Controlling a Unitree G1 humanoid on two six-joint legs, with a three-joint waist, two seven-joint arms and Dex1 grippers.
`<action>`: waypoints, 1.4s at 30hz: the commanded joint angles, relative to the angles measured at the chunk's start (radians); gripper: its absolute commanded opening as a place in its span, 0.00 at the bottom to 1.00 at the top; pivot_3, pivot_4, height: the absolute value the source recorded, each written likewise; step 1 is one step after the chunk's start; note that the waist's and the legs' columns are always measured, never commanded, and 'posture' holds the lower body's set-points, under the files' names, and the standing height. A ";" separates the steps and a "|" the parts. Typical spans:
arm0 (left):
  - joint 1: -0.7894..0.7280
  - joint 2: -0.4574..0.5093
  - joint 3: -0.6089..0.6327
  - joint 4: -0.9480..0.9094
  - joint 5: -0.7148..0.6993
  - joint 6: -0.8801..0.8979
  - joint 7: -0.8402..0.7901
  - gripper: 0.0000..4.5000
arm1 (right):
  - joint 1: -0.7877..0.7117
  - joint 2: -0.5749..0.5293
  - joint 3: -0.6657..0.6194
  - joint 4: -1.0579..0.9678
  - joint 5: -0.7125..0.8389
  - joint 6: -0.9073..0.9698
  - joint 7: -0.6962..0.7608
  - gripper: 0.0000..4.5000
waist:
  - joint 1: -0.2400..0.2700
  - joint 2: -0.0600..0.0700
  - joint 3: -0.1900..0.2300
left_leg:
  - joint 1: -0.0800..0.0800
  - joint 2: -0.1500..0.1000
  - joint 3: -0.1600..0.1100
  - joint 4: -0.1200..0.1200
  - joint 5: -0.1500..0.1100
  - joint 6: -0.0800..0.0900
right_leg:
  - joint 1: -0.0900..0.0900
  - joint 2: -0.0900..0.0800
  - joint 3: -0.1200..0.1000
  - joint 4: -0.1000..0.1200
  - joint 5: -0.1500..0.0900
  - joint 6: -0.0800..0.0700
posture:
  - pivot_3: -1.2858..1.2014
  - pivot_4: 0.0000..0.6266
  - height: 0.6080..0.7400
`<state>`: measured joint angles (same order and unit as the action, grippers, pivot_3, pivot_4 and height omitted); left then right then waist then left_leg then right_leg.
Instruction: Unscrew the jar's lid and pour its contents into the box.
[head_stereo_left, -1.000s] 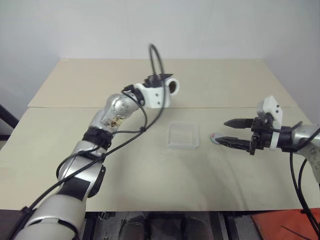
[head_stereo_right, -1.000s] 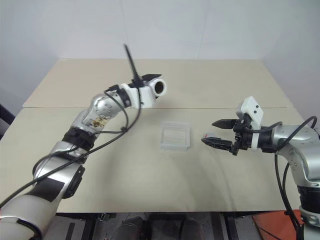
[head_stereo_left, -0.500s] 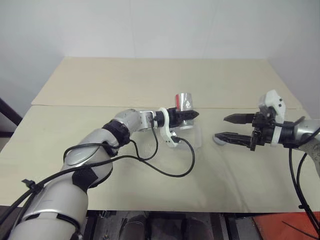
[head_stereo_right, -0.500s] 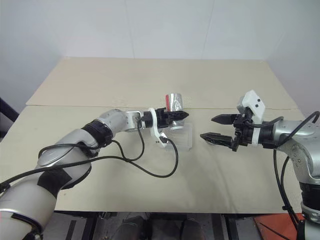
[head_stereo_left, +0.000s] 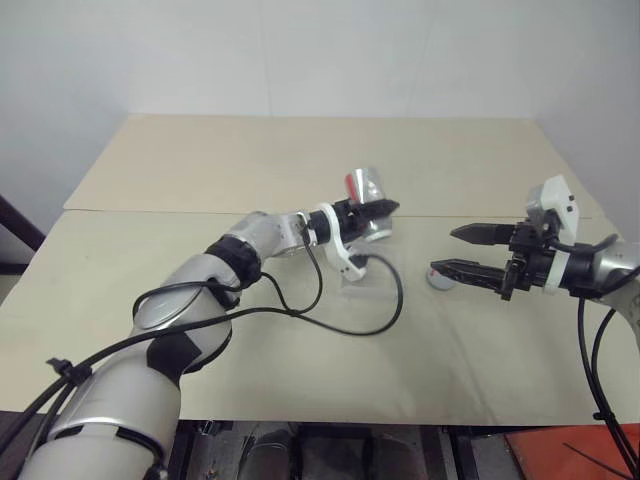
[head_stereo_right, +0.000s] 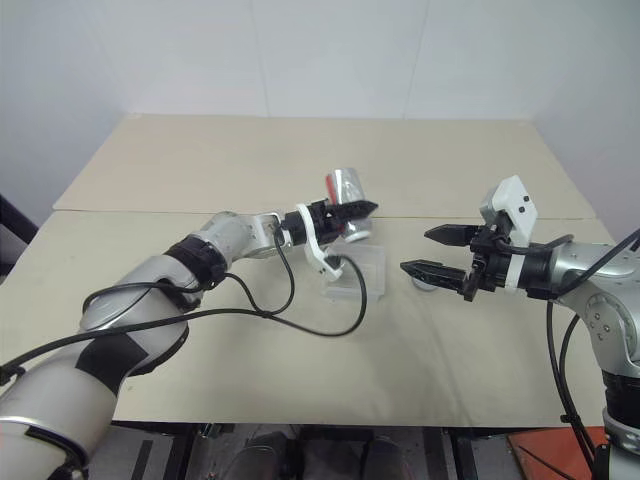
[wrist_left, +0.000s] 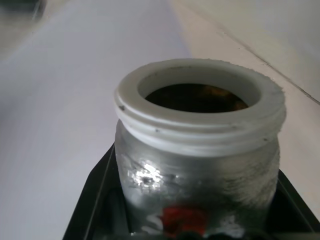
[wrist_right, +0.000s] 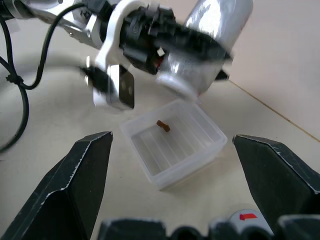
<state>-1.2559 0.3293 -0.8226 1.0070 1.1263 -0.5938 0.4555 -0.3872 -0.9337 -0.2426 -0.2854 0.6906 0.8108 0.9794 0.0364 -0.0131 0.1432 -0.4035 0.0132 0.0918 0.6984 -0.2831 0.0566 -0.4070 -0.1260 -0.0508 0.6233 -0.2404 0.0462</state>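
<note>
Beige table – seam across; plain white wall behind.

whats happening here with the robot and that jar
The robot is emptying a jar into a clear box on the table. Its left gripper is shut on the open jar, tipped mouth-down above the box. One small brown bit lies in the box. The grey lid sits on the table to the right of the box, and the right gripper hovers over it with jaws open, holding nothing.
</note>
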 joint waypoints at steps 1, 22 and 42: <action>0.047 0.016 0.199 0.014 -0.293 -0.063 -0.177 0.45 | -0.016 0.000 -0.016 -0.016 0.011 -0.031 0.009 0.99 | -0.002 0.000 0.000 | 0.000 0.000 0.000 0.000 0.000 0.000 | 0.000 0.000 0.000 0.000 0.000 0.000 | 0.52 0.24 1.00; 0.661 -0.124 0.801 -0.784 -1.276 0.796 -0.869 0.45 | -0.080 0.041 0.050 0.047 -0.013 -0.073 0.031 0.99 | -0.021 0.001 0.000 | 0.003 0.000 -0.002 0.005 0.000 0.000 | 0.005 -0.001 -0.001 0.002 0.000 0.000 | 0.52 0.24 1.00; 0.886 -0.043 0.781 -0.954 -1.263 0.719 -0.976 0.99 | -0.074 0.042 0.060 0.040 -0.011 -0.079 0.053 1.00 | -0.027 0.001 -0.001 | 0.004 0.001 -0.001 0.003 0.000 0.000 | 0.004 -0.001 0.001 0.002 0.000 0.000 | 0.52 0.24 1.00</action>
<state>-0.3787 0.2675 -0.0479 0.1355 -0.1169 0.1160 -0.4883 -0.4574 -0.8900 -0.1668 -0.2168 0.6777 0.7595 1.0289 0.0089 -0.0117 0.1424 -0.3992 0.0143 0.0908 0.7006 -0.2833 0.0568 -0.4029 -0.1267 -0.0490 0.6255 -0.2402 0.0458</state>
